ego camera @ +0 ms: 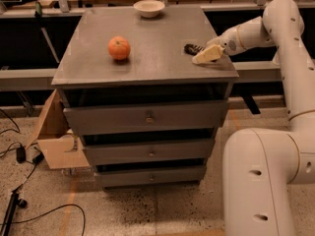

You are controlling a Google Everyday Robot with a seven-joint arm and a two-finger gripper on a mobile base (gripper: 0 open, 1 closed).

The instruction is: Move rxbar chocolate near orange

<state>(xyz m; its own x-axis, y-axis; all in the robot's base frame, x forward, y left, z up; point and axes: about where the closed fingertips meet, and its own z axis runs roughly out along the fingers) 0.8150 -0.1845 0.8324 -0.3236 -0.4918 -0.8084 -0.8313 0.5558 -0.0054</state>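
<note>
The orange (119, 47) sits on the grey cabinet top (147, 38), left of the middle. The rxbar chocolate (191, 48) is a small dark bar near the right edge, partly hidden by the gripper. My gripper (204, 56) reaches in from the right with pale fingers low over the top, right beside the bar and touching or nearly touching it. The bar lies well to the right of the orange.
A white bowl (149, 7) stands at the back edge of the top. The cabinet has three drawers (147, 117) below. A cardboard box (56, 136) and cables (19, 156) lie on the floor at the left. The robot's white base (261, 181) is at the front right.
</note>
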